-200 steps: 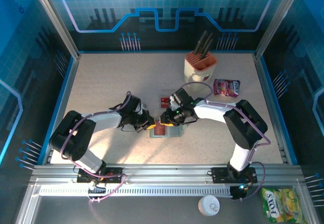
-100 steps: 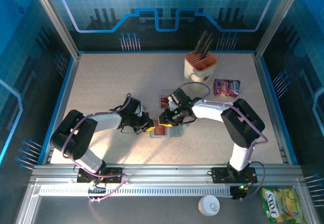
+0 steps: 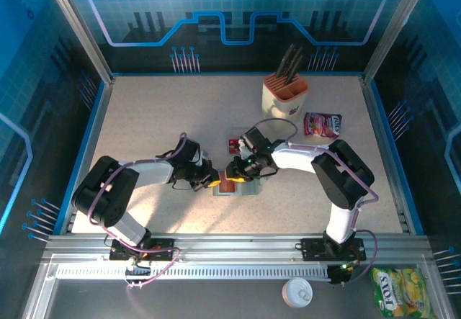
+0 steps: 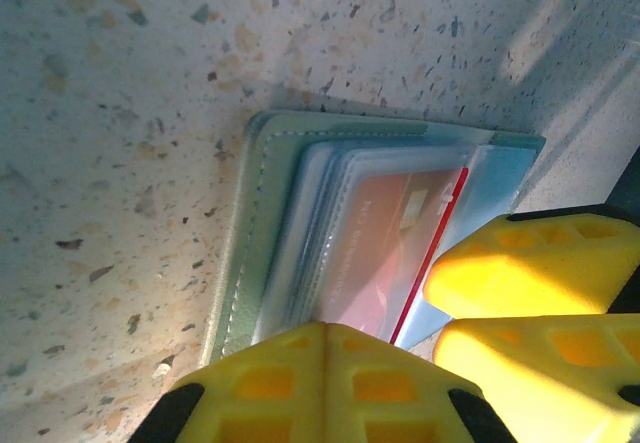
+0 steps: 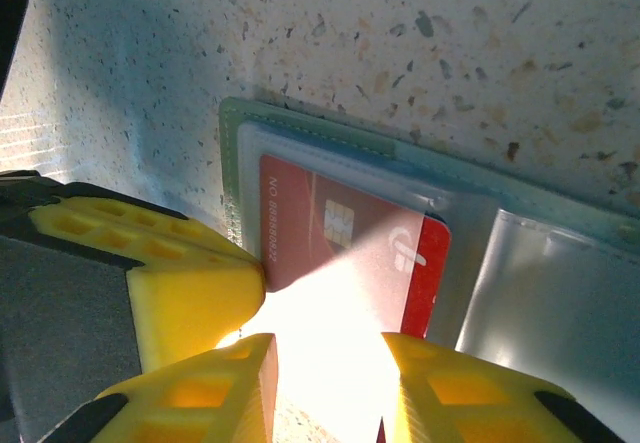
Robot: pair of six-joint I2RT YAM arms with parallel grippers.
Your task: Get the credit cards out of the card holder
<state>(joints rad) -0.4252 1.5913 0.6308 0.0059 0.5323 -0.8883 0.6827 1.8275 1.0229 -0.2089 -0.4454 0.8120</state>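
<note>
- Left wrist view: the left gripper (image 4: 324, 341), fingers pressed together and empty, pins the open card holder (image 4: 248, 225) to the desk (image 4: 120, 83).
- A red credit card (image 5: 340, 248) lies in the holder's clear sleeve (image 5: 520, 293).
- The right gripper (image 5: 325, 363) is part-open and holds nothing, straddling the card's edge. Extraction looks to be in hand: next, close on the card and slide it free.

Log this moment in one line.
left fingers: together, on card holder | right fingers: apart at edge of red card | card: mostly in clear sleeve
</note>
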